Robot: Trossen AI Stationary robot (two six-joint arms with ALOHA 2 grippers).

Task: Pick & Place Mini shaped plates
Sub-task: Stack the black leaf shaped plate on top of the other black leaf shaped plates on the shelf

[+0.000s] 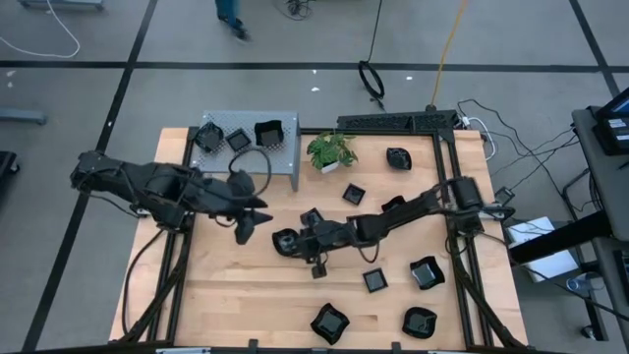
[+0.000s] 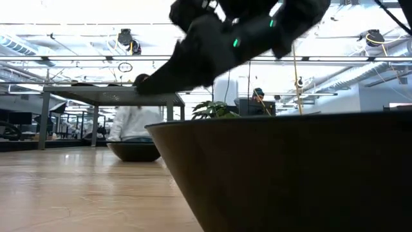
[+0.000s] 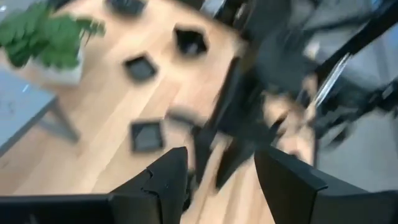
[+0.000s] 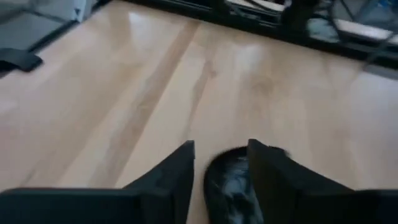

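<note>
Several small black glossy mini shaped plates lie flat on the wooden table (image 1: 236,295). One rounded plate (image 4: 231,180) (image 1: 284,241) sits on the wood below the tips of my right gripper (image 4: 221,168) (image 1: 295,239), which is open above it. My left gripper (image 3: 217,177) (image 1: 246,226) hangs open above the table's middle left, nothing between its fingers. Three more plates (image 1: 267,131) rest in the grey tray (image 1: 285,157) at the far left. My right gripper's fingers (image 4: 267,171) come in from the table's right side and are over the rounded plate. The plate rests on the table. I cannot tell whether the fingers touch it.
A small green potted plant (image 1: 331,150) stands at the far middle, beside the tray. Loose plates lie at the right and near edge (image 1: 426,272) (image 1: 330,323) (image 1: 420,323) (image 1: 398,157). One plate (image 2: 290,174) sits right before the low camera. A person in white (image 2: 132,122) stands beyond the table.
</note>
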